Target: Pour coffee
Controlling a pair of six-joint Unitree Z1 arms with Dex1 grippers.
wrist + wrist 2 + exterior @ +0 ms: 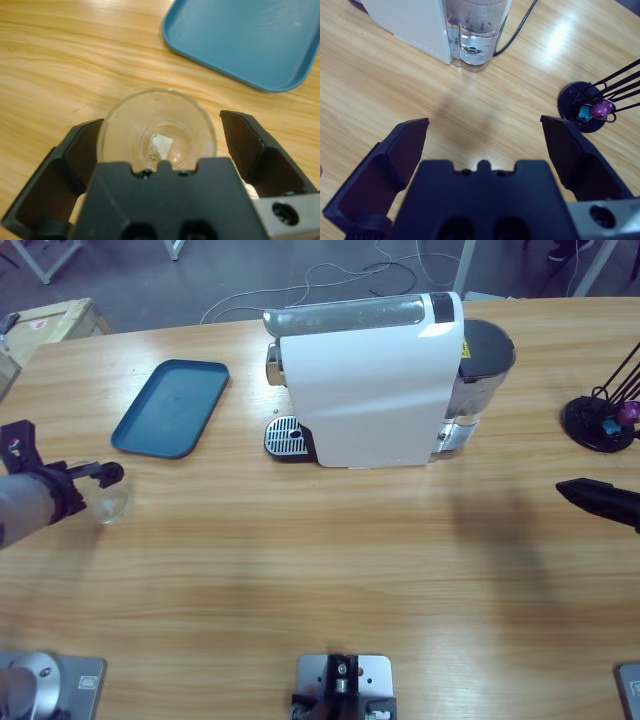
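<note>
The left gripper (103, 475) reaches in from the left edge of the wooden table (320, 570) to a small clear glass (110, 505). In the left wrist view the glass (159, 131) stands upright between the 2 black jaws, which are spread apart; the left jaw is at or very near the rim, while a gap shows between the right jaw and the glass. The bottom of the glass shows only a pale patch and a small brownish trace, so whether any coffee is in it cannot be told.

Just beyond the glass lies a blue tray (172, 406), its rounded corner visible in the left wrist view (240, 45). It is flat on the table, apart from the glass.

A white coffee machine (370, 380) stands at the far middle of the table, with a round metal drip grate (286, 436) at its base on the tray side and a clear water tank (478, 375) on the other end. The glass is well apart from the grate.

The right gripper (590, 495) comes in from the right edge, hanging over bare wood with its 2 jaws wide apart and nothing between them. The right wrist view (482, 145) shows the water tank (475, 30) ahead, and a black capsule stand (585, 107) holding a purple and a teal capsule; the stand (600, 420) sits near the table's right end.
</note>
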